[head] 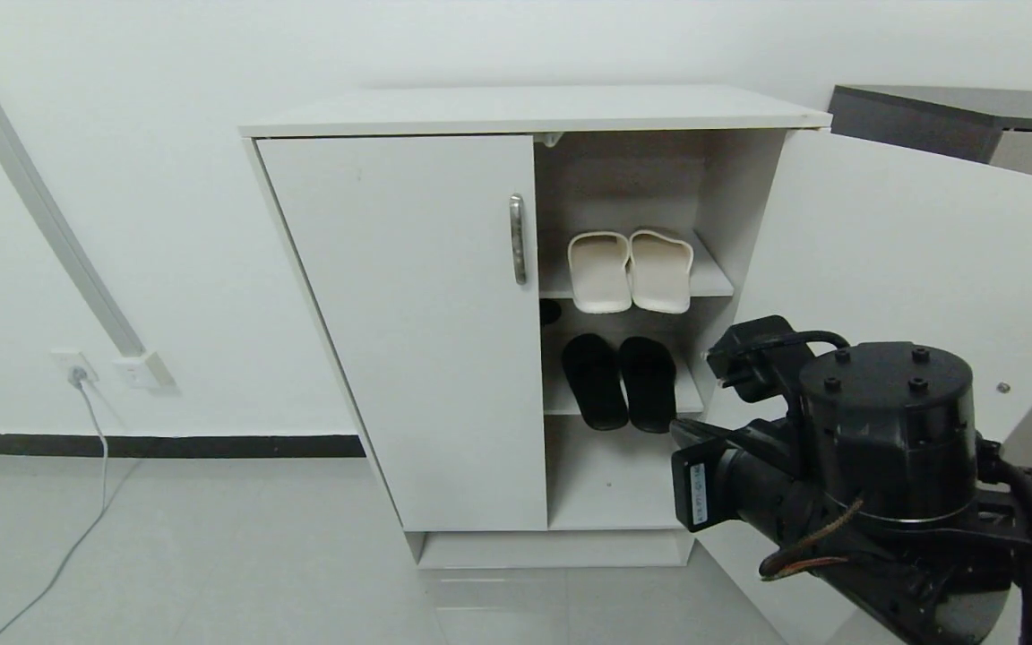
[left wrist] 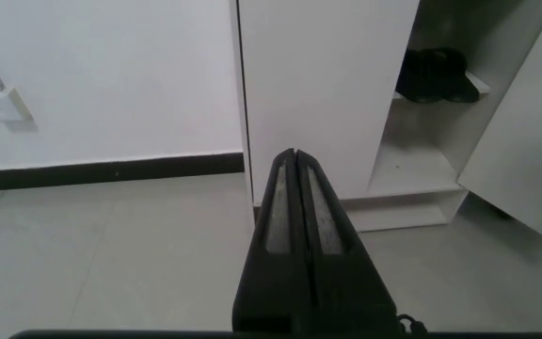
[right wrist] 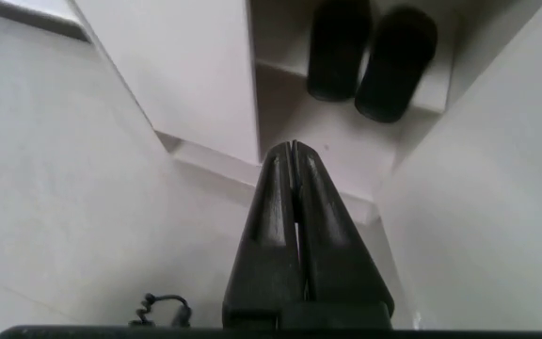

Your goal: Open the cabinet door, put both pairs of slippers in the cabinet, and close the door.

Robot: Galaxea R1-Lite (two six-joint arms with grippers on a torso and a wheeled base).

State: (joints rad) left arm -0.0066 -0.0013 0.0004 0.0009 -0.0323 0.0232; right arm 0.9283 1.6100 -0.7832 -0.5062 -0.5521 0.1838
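Cabinet (head: 534, 109): white, standing on the floor against the wall.
Right door (head: 910, 242): swung wide open.
Left door (head: 408, 331): shut, with a metal handle (head: 517, 239) at its inner edge.
Black slippers (head: 619, 381): side by side on the middle shelf, inside the cabinet.
White slippers (head: 630, 270): side by side on the upper shelf.
Right end effector (right wrist: 293, 155): fingers pressed together, holding nothing, low before the open compartment beside the right door.
Left end effector (left wrist: 293, 160): fingers together, holding nothing, above the floor facing the left door.
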